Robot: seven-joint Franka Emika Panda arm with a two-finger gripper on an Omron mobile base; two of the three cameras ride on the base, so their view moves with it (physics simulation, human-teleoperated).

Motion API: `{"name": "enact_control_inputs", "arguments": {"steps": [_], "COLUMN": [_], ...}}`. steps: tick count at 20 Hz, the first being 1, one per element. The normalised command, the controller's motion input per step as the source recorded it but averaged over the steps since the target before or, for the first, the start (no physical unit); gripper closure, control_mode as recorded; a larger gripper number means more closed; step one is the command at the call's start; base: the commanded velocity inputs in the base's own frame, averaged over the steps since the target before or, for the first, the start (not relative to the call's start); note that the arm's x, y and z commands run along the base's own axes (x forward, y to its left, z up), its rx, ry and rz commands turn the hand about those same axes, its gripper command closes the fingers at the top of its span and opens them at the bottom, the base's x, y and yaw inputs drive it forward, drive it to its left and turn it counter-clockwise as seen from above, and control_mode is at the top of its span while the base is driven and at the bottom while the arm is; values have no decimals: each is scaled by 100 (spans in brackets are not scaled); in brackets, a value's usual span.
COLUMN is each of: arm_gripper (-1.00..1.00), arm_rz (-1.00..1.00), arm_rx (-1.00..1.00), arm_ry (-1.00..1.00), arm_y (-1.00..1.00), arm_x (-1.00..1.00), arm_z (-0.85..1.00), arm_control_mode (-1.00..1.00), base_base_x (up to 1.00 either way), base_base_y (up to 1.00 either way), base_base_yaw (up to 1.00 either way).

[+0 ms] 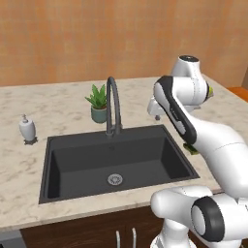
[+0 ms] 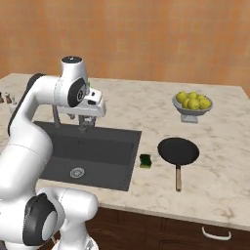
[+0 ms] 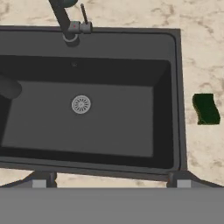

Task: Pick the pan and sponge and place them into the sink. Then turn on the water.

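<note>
My gripper [image 2: 84,123] hangs over the sink [image 2: 124,173], fingers spread wide, holding nothing. Sponge [image 2: 145,160] sits just off the sink's right rim, pan [image 2: 178,151] further right on the worktop [image 2: 224,161]; in the left base view my arm partly hides the sponge.

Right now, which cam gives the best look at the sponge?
The hand view: the sponge lies whole and unobstructed on the counter just right of the sink. The right base view also shows it whole but smaller, between sink and pan. In the left base view the arm hides part of it.
</note>
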Motion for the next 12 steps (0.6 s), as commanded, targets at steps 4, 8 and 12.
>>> {"name": "enact_control_inputs", "arguments": {"steps": [4, 8, 12], "arm_gripper": [-100, -100, -100], "arm_rz": [0, 0, 0], "arm_rx": [0, 0, 0], "arm_ry": [0, 2, 6], "arm_y": [0, 0, -58], "arm_x": [0, 4, 11], "arm_z": [0, -3, -28], "arm_control_mode": [100, -100, -100], "base_base_x": [28, 0, 0], "base_base_y": [0, 0, 0], "base_base_yaw": [0, 0, 0]}}
